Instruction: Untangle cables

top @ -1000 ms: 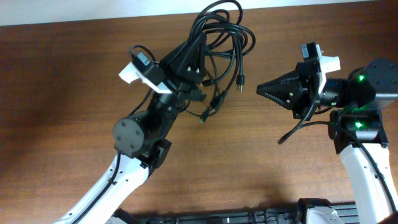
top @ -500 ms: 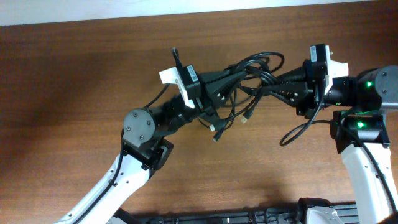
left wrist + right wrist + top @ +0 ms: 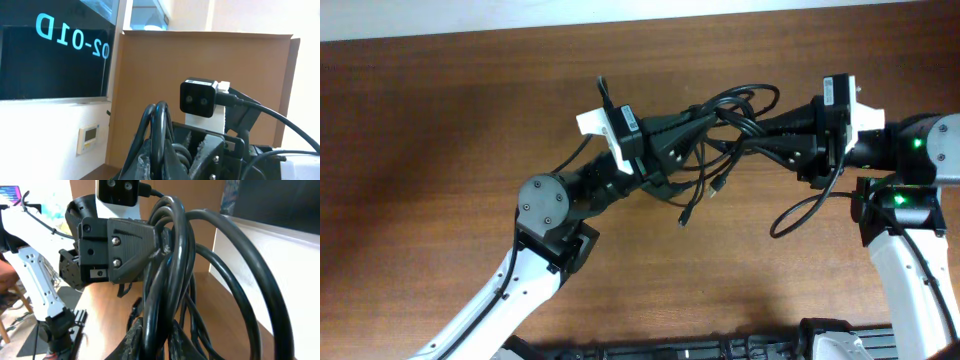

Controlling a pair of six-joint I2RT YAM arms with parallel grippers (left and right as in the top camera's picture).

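The left arm has swung over to the right one since a second ago, and the cables (image 3: 725, 108) now hang bunched in the air between them, above the desk (image 3: 440, 150). I see the left end effector (image 3: 695, 122) clenched on one side. The right end effector (image 3: 767, 128) pinches the other, likely to tug strands apart. Loose plugs (image 3: 684, 219) dangle below.

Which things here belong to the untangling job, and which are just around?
Job:
- cables, held in a bunch between both arms
- left fingers, shut on them
- right fingers, shut on them

Just around:
- table
- right arm's own thick wire
- cardboard box
- wall panel
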